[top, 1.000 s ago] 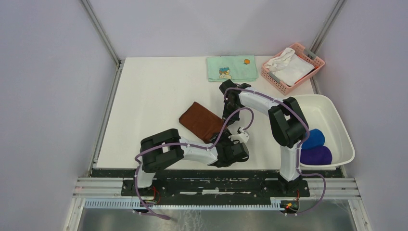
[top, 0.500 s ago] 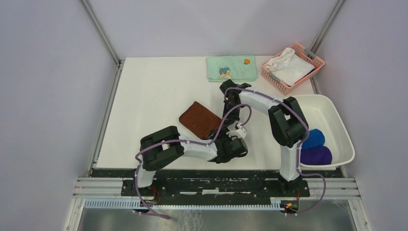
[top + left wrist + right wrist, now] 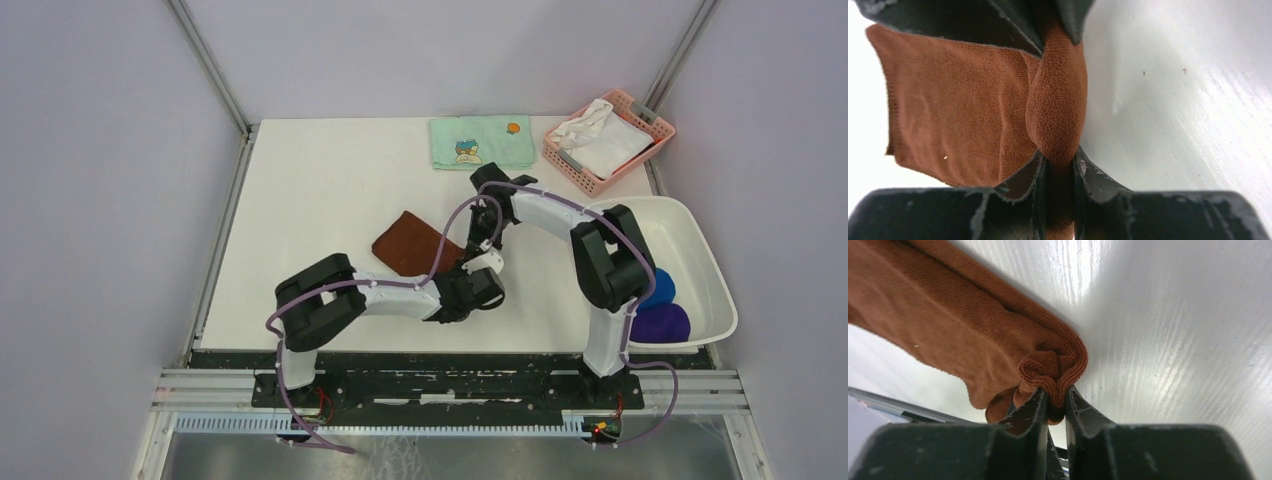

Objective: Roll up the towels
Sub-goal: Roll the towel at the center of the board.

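Observation:
The rust-brown towel [image 3: 408, 243] lies on the white table near the middle, its right edge rolled up. My left gripper [image 3: 462, 284] is shut on the near end of that rolled edge [image 3: 1058, 110]. My right gripper [image 3: 484, 243] is shut on the far end of the same roll [image 3: 1053, 367]. The flat part of the towel spreads to the left in both wrist views. The royal blue towel [image 3: 655, 288] and the dark purple towel [image 3: 658, 323] sit rolled in the white tub [image 3: 700, 245] at the right.
A pale green cartoon-print towel [image 3: 482, 142] lies flat at the back of the table. A pink basket [image 3: 655, 135] with a white cloth [image 3: 598, 135] stands at the back right. Both arms cross over the table's middle front.
Both grippers have stayed about where they were at the towel's right edge. The visible flat part of the brown towel has become narrower.

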